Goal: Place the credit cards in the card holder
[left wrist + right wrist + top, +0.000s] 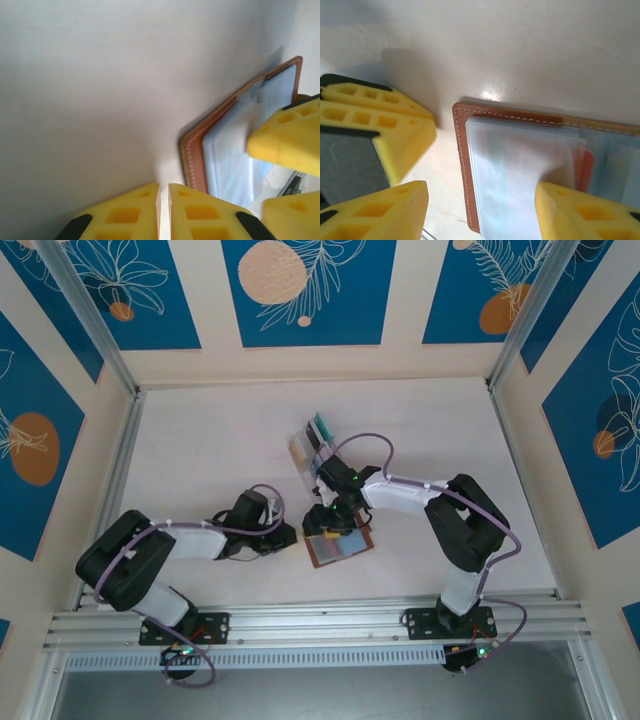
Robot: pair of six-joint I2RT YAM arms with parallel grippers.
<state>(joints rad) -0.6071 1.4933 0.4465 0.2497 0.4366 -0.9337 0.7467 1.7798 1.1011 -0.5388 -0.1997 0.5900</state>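
Lying open on the table [220,440], the brown card holder [338,546] seems to hold 1 reddish card [587,165]. Several cards [320,427] remain in the rack [310,462]. The right gripper [481,192] hangs released over the pockets; the left gripper [164,192] is clenched, empty, beside it.

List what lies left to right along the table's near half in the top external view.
Left arm's elbow → left jaws, shut → card holder → right arm's elbow.

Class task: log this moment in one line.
left gripper: shut, beside card holder | right gripper: open, over its clear pockets | card holder: lying open
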